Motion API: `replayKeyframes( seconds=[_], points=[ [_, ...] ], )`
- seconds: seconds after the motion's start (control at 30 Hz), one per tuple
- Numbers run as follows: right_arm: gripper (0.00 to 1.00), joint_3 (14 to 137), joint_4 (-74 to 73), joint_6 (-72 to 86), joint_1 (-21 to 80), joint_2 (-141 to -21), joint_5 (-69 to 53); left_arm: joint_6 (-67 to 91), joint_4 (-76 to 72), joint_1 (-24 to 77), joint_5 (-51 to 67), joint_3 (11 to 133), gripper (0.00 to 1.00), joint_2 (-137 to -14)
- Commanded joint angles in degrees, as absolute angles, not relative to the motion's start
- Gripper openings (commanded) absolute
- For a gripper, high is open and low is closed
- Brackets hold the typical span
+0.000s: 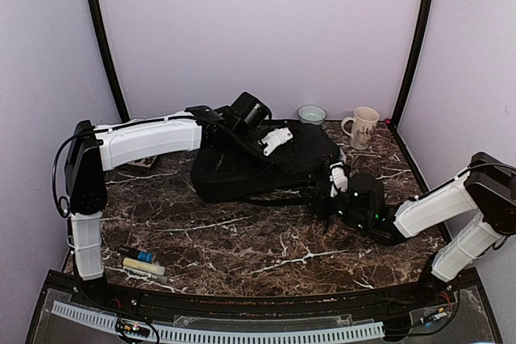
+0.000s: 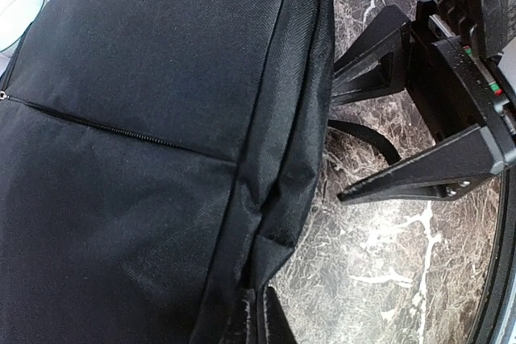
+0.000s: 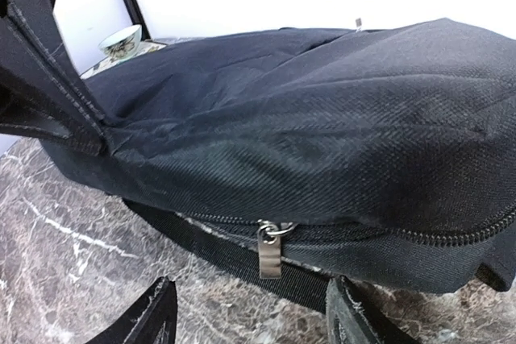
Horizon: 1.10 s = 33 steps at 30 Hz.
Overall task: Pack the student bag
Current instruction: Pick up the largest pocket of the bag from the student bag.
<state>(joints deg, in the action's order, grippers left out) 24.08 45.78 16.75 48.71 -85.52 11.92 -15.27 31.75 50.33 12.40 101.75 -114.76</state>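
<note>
**Dark marble-patterned worktop (image 1: 242,247), read from near edge to far wall.** At near left we count two short pen-like items (image 1: 139,260), one blue-capped and one cream, too small to identify further.

Towards the right, the right end effector (image 3: 251,289) stands open, its two black fingers spread just short of the student bag (image 1: 258,165). Only the fingertips enter its own wrist view. Beyond them we see one metal zip pull (image 3: 270,249) hanging at the bag's edge, with one flat black webbing strap (image 3: 226,257) below it.

The bag is a single soft rectangle of black woven fabric lying at the centre-rear of the worktop, its far-left part hidden beneath the left arm. The left end effector (image 1: 270,144) is closed, pinching a fold of fabric on the bag's upper side. Its fingertips are visible in its own wrist view.

Farthest back, right of the bag, stand one small round bowl (image 1: 311,113) and one cream handled mug (image 1: 361,126), set apart. The mug's print is unreadable.
</note>
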Motion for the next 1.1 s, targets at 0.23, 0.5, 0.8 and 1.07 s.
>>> replayKeyframes(
  seconds=[0.23,0.5,0.8,1.07],
  points=[
    [0.52,25.92,53.98,11.15,49.05,-89.73,19.55,-12.51,30.93,51.23,16.81,106.28,0.0,-113.72],
    [0.44,27.49,57.3,9.6,49.04,-92.4,20.74,-13.13,33.13,51.33,17.27,107.03,0.0,-113.82],
    [0.21,29.57,57.11,9.08,49.14,-92.29,18.51,-12.56,34.07,51.42,17.29,107.27,0.0,-113.9],
    [0.0,27.95,49.58,10.16,49.22,-85.99,15.78,-12.31,34.68,51.42,14.77,107.07,0.0,-114.14]
  ],
)
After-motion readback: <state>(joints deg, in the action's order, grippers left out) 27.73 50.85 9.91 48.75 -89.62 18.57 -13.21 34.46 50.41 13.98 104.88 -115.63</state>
